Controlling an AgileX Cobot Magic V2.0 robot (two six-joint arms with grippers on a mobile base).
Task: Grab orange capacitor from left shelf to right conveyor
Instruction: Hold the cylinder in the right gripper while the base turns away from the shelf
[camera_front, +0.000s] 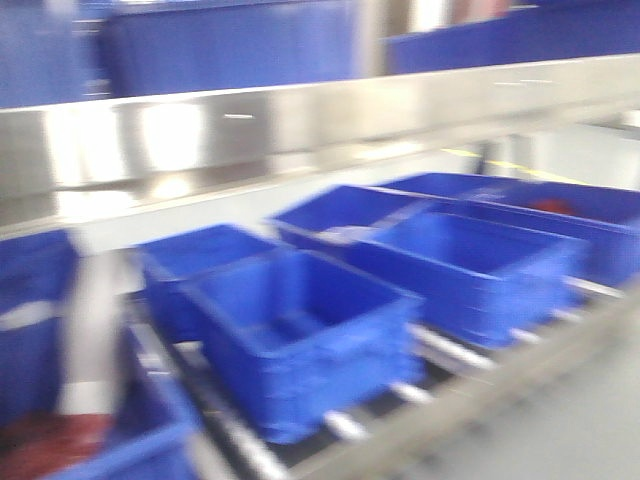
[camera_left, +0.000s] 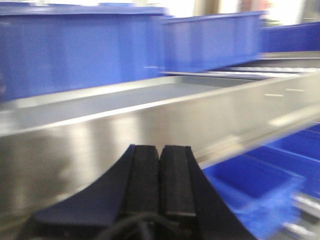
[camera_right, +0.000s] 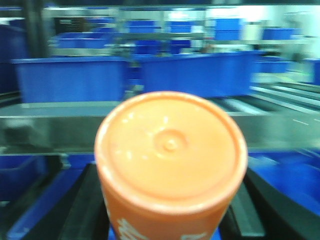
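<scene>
"Orange disc filling the right wrist view, what is that?"

"That's the orange capacitor (camera_right: 170, 150), flat top toward the camera, with a little white print showing down its side. The right gripper (camera_right: 170, 220) is clamped on it, a dark finger (camera_right: 82, 210) on each flank."

"So where is it?"

"Held up off any surface, in front of the left shelf (camera_right: 50, 130), with blue bins (camera_right: 70, 77) behind."

"And the other arm?"

"The left gripper (camera_left: 160, 175) has its black pads (camera_left: 142, 175) pressed together on nothing, close before the shelf's brushed steel front lip."

"Anything from the front view?"

"It's badly blurred. The steel shelf runs across the top, and beneath it open blue bins sit on a roller track (camera_front: 440, 350)."
</scene>
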